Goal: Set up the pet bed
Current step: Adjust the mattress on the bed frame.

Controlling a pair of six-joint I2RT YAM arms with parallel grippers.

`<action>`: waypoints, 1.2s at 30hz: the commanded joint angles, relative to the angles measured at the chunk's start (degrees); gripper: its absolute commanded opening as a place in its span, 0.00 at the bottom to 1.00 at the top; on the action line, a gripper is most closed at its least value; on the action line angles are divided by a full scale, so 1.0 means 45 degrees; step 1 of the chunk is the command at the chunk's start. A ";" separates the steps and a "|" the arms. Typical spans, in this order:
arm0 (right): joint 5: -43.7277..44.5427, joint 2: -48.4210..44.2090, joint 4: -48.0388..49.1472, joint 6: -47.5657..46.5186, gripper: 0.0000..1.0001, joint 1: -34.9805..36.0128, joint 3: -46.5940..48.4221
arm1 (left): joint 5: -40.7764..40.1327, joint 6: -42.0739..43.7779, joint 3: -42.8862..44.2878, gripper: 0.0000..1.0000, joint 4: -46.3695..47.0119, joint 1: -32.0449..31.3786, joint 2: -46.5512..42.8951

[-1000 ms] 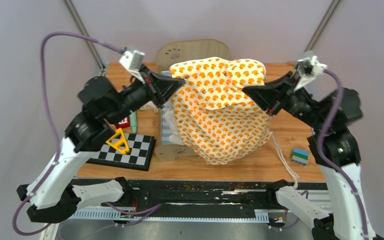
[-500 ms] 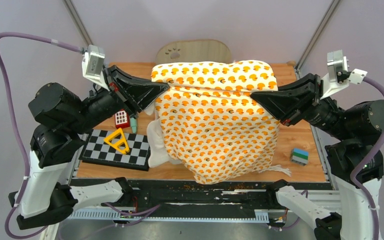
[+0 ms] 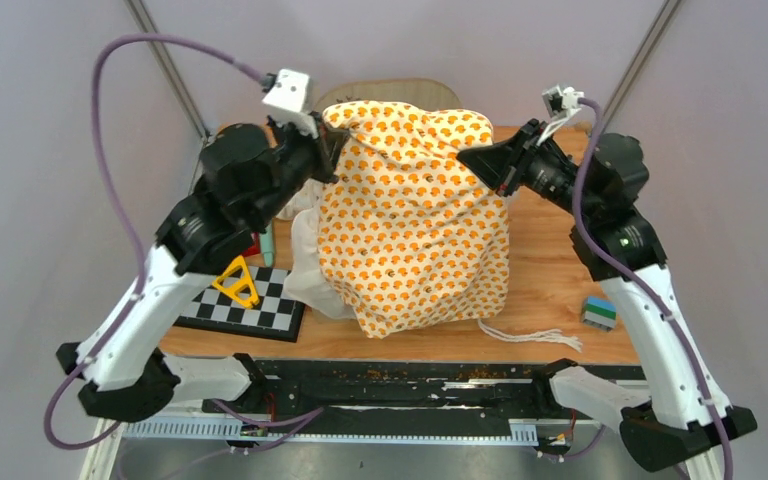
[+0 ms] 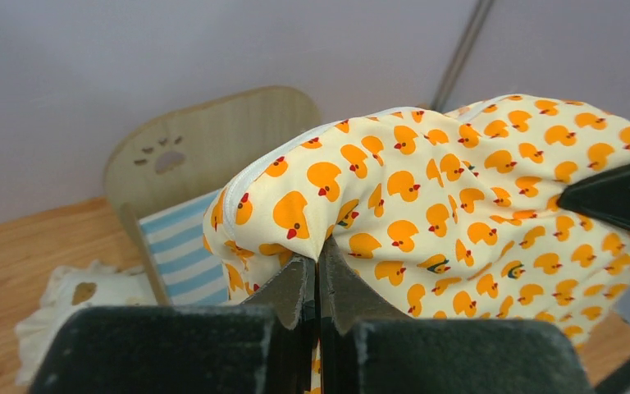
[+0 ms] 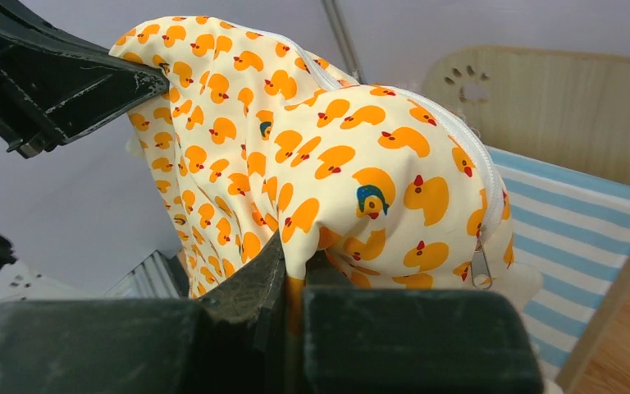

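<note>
Pet bed (image 3: 410, 90) at upper centre of worktop (image 3: 560, 290), largely hidden behind duck-print cushion (image 3: 410, 230). Striped base bare where visible. Cushion held above bed, top corners clamped in left jaws and right jaws. White pillow (image 3: 305, 268) beside bed, left.

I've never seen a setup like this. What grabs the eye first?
The big duck-print cushion, hoisted over the middle of the table, both arms' jaws pinched shut on its top corners. Behind it peeks the light-wood pet bed with a paw print on its end board, and a checkerboard lies at the near left edge.
</note>
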 commanded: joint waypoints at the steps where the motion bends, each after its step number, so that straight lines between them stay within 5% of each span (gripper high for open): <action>1: 0.1919 0.0779 0.1613 -0.1234 0.00 0.0188 -0.0051 | -0.1369 0.1319 0.0675 0.00 0.0962 0.0951 0.1600; 6: 0.3224 0.1917 0.2084 -0.2327 0.00 0.0580 0.0366 | -0.0003 0.0942 0.1029 0.00 0.1339 0.2636 0.2895; 23: 0.5952 0.6041 0.4085 -0.4520 0.00 0.1105 0.1708 | 0.0558 0.0907 0.0630 0.00 0.2976 0.4903 0.5966; 36: 0.6446 1.0712 0.4334 -0.6324 0.00 0.1105 0.4295 | 0.0536 0.1796 0.2006 0.00 0.3529 0.5314 0.9475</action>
